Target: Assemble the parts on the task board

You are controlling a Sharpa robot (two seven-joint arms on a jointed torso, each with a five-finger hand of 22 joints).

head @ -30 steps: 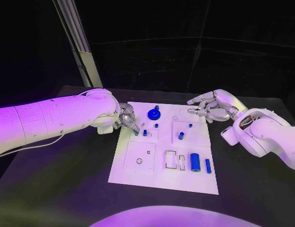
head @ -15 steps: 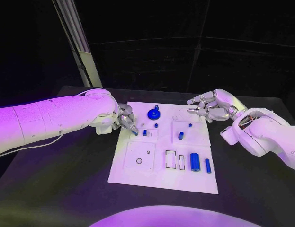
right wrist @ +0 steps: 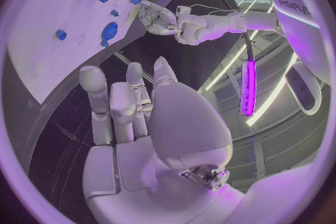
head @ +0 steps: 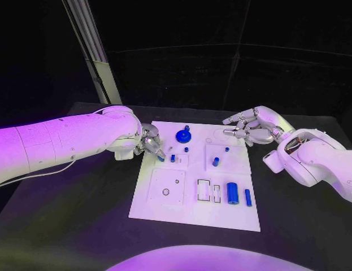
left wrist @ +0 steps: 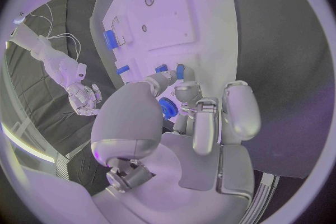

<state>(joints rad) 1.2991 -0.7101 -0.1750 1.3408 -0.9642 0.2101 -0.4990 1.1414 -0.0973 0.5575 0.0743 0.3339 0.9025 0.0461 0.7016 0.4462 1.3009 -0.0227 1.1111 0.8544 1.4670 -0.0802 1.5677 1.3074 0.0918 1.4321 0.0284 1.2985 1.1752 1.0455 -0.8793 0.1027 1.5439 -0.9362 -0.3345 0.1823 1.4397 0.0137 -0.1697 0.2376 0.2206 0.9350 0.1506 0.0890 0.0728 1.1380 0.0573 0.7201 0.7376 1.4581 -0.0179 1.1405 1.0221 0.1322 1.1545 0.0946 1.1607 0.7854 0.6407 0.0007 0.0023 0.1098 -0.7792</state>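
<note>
Left hand (head: pixel 151 142) pinched a small blue peg (head: pixel 160 158) at the flat white task board's (head: pixel 194 217) left edge. Probably light, rigid, slick plastic: best gripped mid-shaft. Right hand (head: pixel 251 127) hovered released, far-right corner.

1. A black table (head: pixel 78 209) carries everything.
2. The white board (head: pixel 199 212) lies flat on the table near its middle, its long side running away from the robot.
3. Bare black tabletop shows on all sides of the board, widest to the board's left and right.
4. Small blue parts (head: pixel 233 193) lie on the board.
</note>
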